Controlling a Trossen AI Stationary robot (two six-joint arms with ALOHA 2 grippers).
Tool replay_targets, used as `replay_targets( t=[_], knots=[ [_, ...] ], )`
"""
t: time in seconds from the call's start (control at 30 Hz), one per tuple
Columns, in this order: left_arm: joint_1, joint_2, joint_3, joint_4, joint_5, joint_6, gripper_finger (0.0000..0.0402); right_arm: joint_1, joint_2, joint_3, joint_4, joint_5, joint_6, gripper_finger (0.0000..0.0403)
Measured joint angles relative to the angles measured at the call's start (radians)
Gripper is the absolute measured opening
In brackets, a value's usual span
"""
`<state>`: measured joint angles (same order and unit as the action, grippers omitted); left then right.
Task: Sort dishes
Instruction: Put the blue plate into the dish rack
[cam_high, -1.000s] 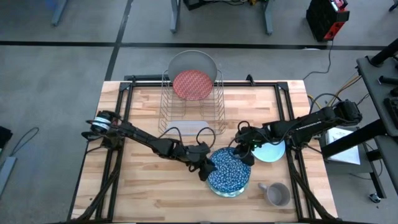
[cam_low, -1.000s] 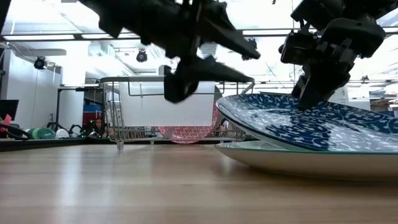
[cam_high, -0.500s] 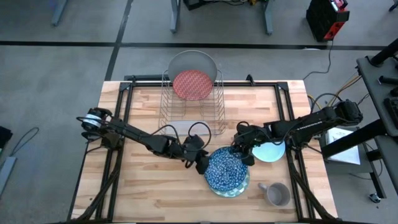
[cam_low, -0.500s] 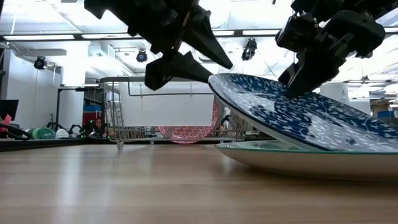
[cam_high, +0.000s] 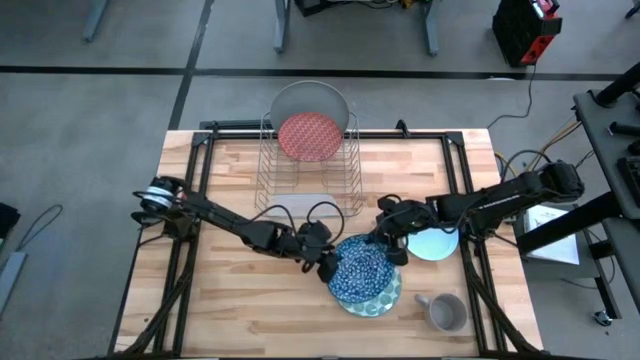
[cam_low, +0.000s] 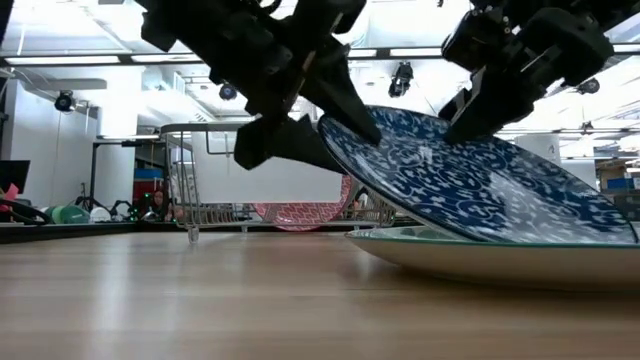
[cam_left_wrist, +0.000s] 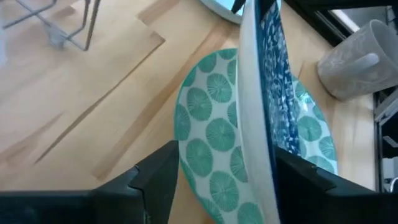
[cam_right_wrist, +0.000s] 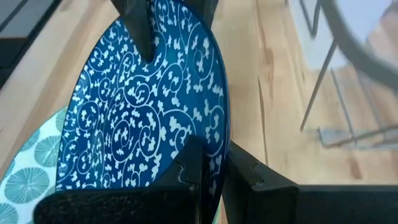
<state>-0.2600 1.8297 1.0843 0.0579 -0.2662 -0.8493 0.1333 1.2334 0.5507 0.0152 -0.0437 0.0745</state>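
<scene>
From above, the left claw (cam_high: 326, 264) and right claw (cam_high: 384, 237) meet at a blue patterned plate (cam_high: 357, 270) near the table's (cam_high: 230, 170) front edge. A red plate (cam_high: 309, 137) and a grey plate (cam_high: 300, 98) stand in the wire rack (cam_high: 305, 175).

At table level, the blue plate tilts steeply over a green-patterned plate (cam_low: 480, 262).

Left wrist: its fingers straddle the plate's rim without touching.

Right wrist: its fingers pinch the rim.
</scene>
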Motion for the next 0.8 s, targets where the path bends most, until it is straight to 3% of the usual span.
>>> replay_targets(
  t=[0.17,0.4,0.53,0.8],
  knots=[
    [-0.003,0.009,0.000,0.052,0.004,0.057,0.0167,0.000,-0.021,0.000,0.020,0.008,-0.032,0.0018],
    [-0.002,0.005,0.000,0.082,-0.001,0.076,0.0025,-0.001,-0.027,0.015,0.024,0.011,-0.023,0.0018],
    [-0.003,-0.004,0.000,0.086,-0.007,0.094,0.0025,-0.004,-0.049,0.025,-0.005,-0.003,0.027,0.0035],
    [-0.017,-0.029,0.025,0.112,-0.066,0.213,0.0016,-0.005,-0.117,0.053,-0.169,-0.116,0.171,0.0117]
  ],
)
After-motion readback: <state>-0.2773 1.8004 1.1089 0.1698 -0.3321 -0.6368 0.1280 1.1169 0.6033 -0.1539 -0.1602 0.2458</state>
